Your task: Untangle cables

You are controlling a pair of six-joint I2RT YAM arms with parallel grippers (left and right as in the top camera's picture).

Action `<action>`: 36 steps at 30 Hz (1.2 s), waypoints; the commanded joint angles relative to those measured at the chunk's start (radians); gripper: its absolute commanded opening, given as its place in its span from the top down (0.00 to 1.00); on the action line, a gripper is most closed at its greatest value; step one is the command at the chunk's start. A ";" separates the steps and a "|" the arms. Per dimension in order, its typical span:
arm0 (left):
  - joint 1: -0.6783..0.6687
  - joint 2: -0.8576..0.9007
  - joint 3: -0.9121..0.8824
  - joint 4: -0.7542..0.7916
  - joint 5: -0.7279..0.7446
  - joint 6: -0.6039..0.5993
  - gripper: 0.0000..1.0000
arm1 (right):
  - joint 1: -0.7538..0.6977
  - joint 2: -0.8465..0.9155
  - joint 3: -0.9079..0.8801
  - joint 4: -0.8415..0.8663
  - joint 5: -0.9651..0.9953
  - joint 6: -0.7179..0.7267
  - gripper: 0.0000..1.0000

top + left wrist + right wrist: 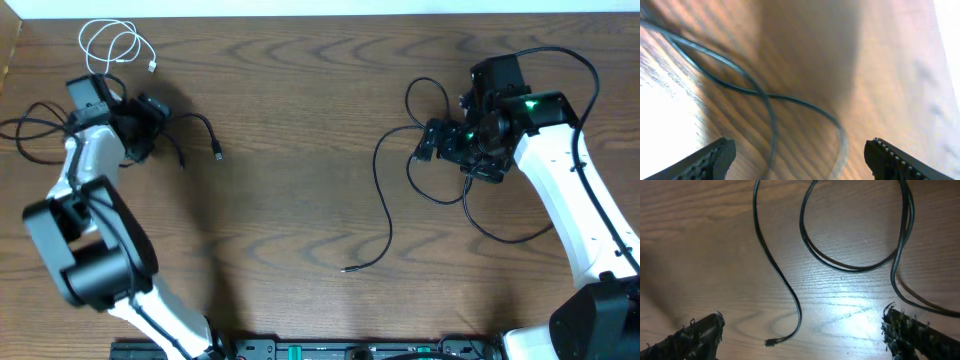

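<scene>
Backdrop: brown wood-grain table (300, 200), slightly glossy.
Fills nearly the whole overhead view; a pale white strip (330, 7) runs along the far edge. Bright glare (855, 305) on the wood in both wrist views.

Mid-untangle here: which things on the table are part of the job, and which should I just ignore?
Job: white cable, coiled far left; black cable beside the left arm; long black cable ending mid-table; black loops under the right arm.
Ignore: right arm's own wire; wooden table.
</scene>
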 commanded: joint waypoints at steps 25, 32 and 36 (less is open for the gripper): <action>-0.356 0.129 0.011 0.052 -0.529 0.167 0.16 | 0.013 -0.002 -0.004 0.018 0.004 0.006 0.01; -0.352 0.169 0.011 0.076 -0.529 0.167 0.36 | 0.015 -0.002 -0.004 0.019 0.004 0.007 0.01; -0.349 0.168 0.011 0.082 -0.529 0.168 0.51 | 0.018 -0.002 -0.004 0.019 0.004 0.006 0.01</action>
